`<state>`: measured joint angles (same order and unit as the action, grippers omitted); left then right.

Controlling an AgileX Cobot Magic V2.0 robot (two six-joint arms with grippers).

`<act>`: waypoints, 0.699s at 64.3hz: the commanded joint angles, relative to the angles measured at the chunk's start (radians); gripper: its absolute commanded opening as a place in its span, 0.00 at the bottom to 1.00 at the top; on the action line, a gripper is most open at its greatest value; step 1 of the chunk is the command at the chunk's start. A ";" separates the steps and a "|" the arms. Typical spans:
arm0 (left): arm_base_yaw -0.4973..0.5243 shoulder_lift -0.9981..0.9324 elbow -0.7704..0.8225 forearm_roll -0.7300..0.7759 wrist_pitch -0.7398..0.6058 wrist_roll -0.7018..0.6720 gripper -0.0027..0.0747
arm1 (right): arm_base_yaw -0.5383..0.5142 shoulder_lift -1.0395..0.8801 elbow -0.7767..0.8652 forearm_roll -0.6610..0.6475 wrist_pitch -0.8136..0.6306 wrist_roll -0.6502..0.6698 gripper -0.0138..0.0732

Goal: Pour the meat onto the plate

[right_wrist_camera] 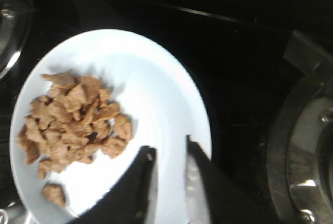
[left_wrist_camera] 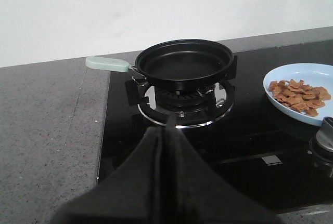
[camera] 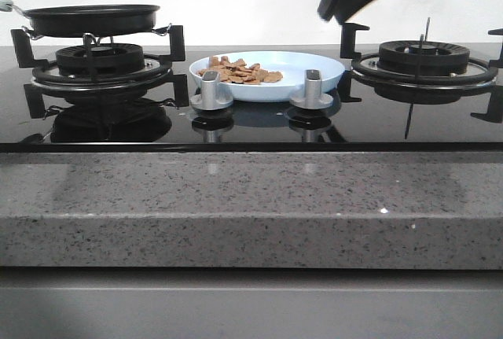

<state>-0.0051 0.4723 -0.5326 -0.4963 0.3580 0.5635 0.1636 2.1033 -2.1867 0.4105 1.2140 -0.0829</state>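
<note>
Claws first: my right claw [right_wrist_camera: 167, 182] hangs over the right rim of the wide, shallow, pale blue round plate [right_wrist_camera: 171, 99], fingers a little apart and gripping nothing. My left claw [left_wrist_camera: 164, 146] is clenched, its black fingers pressed together, empty, well back from the black frying pan with the mint-green handle [left_wrist_camera: 184, 63], which sits bare on the left burner. The heap of small orange-brown meat chunks [camera: 238, 72] lies on the plate, mostly on its left half, between the two burners. I judge the pouring done; nothing seems left.
</note>
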 commanded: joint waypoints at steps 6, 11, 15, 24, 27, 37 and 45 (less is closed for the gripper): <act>-0.007 0.006 -0.029 -0.015 -0.078 -0.001 0.01 | -0.015 -0.076 -0.119 0.007 0.074 -0.003 0.09; -0.007 0.006 -0.029 -0.015 -0.078 -0.001 0.01 | -0.016 -0.077 -0.137 0.007 0.088 -0.003 0.09; -0.007 0.006 -0.029 -0.015 -0.078 -0.001 0.01 | -0.016 -0.086 -0.137 0.005 0.084 -0.006 0.09; -0.007 0.006 -0.029 -0.015 -0.078 -0.001 0.01 | -0.014 -0.160 -0.130 0.002 0.019 -0.059 0.09; -0.007 0.006 -0.029 -0.015 -0.076 -0.001 0.01 | -0.013 -0.196 -0.123 -0.008 -0.002 -0.059 0.09; -0.007 0.006 -0.029 -0.015 -0.074 -0.001 0.01 | -0.013 -0.357 0.015 -0.094 -0.082 -0.085 0.09; -0.007 0.006 -0.029 -0.015 -0.068 -0.001 0.01 | -0.013 -0.541 0.261 -0.143 -0.203 -0.124 0.09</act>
<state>-0.0051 0.4723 -0.5326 -0.4963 0.3580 0.5635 0.1531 1.7064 -2.0287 0.2918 1.1358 -0.1709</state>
